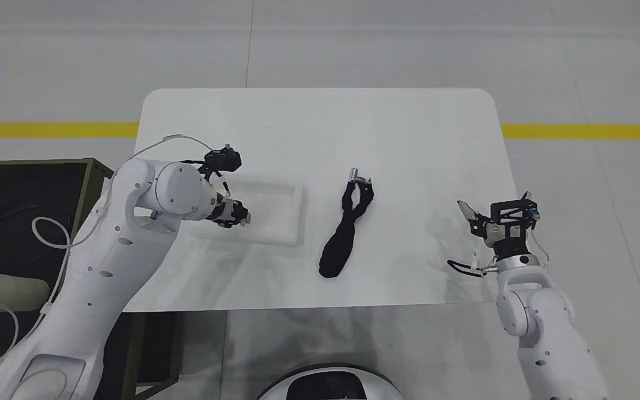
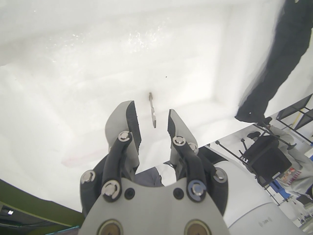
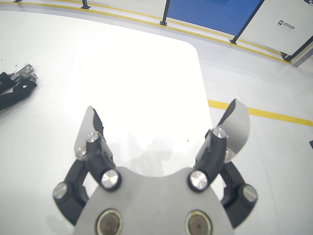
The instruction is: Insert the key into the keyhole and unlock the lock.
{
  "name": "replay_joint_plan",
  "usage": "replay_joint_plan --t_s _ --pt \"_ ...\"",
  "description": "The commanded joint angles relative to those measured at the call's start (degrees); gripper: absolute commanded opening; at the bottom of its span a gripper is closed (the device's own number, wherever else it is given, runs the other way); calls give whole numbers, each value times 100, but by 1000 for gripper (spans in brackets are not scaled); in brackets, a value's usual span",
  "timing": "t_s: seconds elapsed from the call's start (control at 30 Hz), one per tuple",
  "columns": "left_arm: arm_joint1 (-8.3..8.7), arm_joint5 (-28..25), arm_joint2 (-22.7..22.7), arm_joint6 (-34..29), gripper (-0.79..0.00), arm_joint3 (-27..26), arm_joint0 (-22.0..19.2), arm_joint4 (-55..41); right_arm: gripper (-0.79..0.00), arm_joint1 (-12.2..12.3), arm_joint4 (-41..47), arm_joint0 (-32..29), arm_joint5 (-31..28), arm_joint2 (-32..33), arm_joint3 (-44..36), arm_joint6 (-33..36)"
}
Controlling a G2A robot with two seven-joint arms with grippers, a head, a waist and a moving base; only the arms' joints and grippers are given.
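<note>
Left fingers (image 2: 122,121) are parted narrowly with nothing pinched, and the right fingers (image 3: 89,128) are spread wide and empty. So I'd say the task has barely begun.

Going by size: the table (image 1: 420,130) holds a white foam tray (image 1: 280,205) under the left fingers. The black chain lock (image 1: 345,235) lies out in the middle, well apart from both sets of fingers. Its metal end (image 3: 23,70) points away from the robot, and I can't tell which way the keyhole faces. The key (image 2: 152,113) stands right between the left fingertips, looking like it's stuck tip-first in the tray floor. There's a gap to the pad on each side, so it isn't gripped.

What's left, as I read it, is everything:
- close on the key
- lift it out
- carry it to the lock
- line it up, push it in and turn it

The right fingers will probably need to steady the lock body too.

As for room, the tray wall (image 2: 221,50) rises beyond the left fingers on the lock side. The key has to clear that lip going up before it heads across. The right fingers hang by the table's right edge, about midway along it, with bare table between them and the lock. That side looks like an easy straight run. The key is thin and edge-on between the pads, so a sloppy squeeze could tip it over.
</note>
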Motion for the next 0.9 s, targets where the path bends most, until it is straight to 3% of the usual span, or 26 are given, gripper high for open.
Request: replay_joint_plan --t_s 0.0,0.23,0.27,0.47,0.73,0.87 --pt "0 6 41 6 -523 24 -20 -67 0 0 0 0 0 0 0 0" --pt "23 84 65 84 -677 91 -42 -203 0 0 0 0 0 0 0 0" --pt "27 85 80 85 -779 103 -42 -206 0 0 0 0 0 0 0 0" --pt "66 119 66 119 -785 8 -50 -206 0 0 0 0 0 0 0 0" --pt "222 38 -370 37 -785 -571 22 -37 0 0 0 0 0 0 0 0" --pt "303 1 -386 0 -785 -490 53 -87 0 0 0 0 0 0 0 0"
